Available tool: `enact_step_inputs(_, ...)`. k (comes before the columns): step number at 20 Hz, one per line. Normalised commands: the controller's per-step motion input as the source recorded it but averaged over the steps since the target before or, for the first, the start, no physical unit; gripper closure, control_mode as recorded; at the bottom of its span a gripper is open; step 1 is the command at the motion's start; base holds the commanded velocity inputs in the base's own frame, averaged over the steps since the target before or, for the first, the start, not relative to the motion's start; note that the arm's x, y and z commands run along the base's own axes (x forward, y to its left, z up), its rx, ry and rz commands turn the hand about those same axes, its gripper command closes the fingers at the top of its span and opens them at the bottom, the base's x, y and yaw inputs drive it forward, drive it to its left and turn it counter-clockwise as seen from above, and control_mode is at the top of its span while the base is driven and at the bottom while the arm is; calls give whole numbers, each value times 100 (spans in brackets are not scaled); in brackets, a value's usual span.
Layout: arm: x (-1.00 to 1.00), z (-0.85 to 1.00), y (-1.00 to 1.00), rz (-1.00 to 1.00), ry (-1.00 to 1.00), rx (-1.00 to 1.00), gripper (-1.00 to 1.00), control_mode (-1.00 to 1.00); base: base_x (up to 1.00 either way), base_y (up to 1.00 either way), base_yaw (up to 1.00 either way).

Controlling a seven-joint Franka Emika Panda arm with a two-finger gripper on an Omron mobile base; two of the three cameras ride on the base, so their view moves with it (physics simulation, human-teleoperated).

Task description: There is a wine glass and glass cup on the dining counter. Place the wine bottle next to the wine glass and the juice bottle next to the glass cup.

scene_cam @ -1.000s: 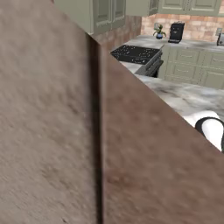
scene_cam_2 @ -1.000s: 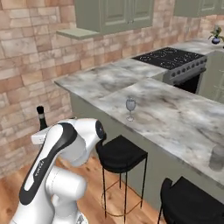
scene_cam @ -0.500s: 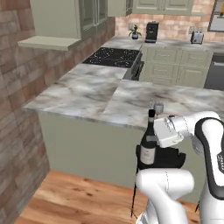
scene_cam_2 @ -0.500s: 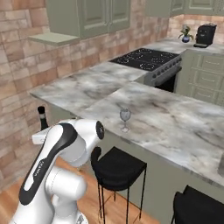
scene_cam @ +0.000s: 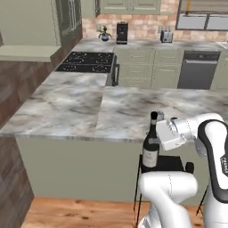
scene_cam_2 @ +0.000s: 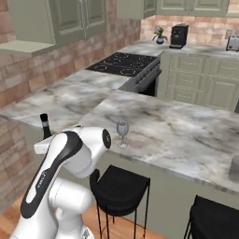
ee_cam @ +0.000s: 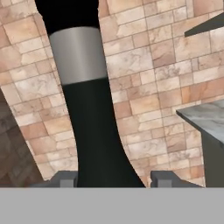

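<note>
Dining counter [scene_cam_2: 186,126] lies broadly bare — just the wine glass [scene_cam_2: 122,133] near its front edge and a grey cylindrical object.

Near-black wine bottle [scene_cam: 151,149] – pale label, grey-white veined marble dining counter [scene_cam: 89,111], black-seated stools [scene_cam_2: 120,184]

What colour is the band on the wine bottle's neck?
Silver-grey, on the wine bottle; clearest in the hand view.

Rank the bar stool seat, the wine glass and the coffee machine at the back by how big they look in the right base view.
1. Bar stool seat, clearly the largest.
2. Coffee machine.
3. Wine glass.

The last two look nearly alike. The coffee machine stands much farther from the camera, so this ranking says nothing sure about their true sizes.
</note>
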Motion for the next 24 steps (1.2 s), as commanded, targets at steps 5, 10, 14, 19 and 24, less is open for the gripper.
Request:
enact_step_inputs(5, 0, 0, 0, 0, 0, 0, 100, 100, 52, 20, -26)
enact_step_inputs(10, 0, 0, 0, 0, 0, 0, 100, 100, 44, 9, -16)
enact_step_inputs(14, 0, 0, 0, 0, 0, 0, 100, 100, 5, 0, 0)
enact_step_inputs(19, 0, 0, 0, 0, 0, 0, 100, 100, 0, 0, 0)
enact_step_inputs(24, 0, 0, 0, 0, 0, 0, 100, 100, 0, 0, 0)
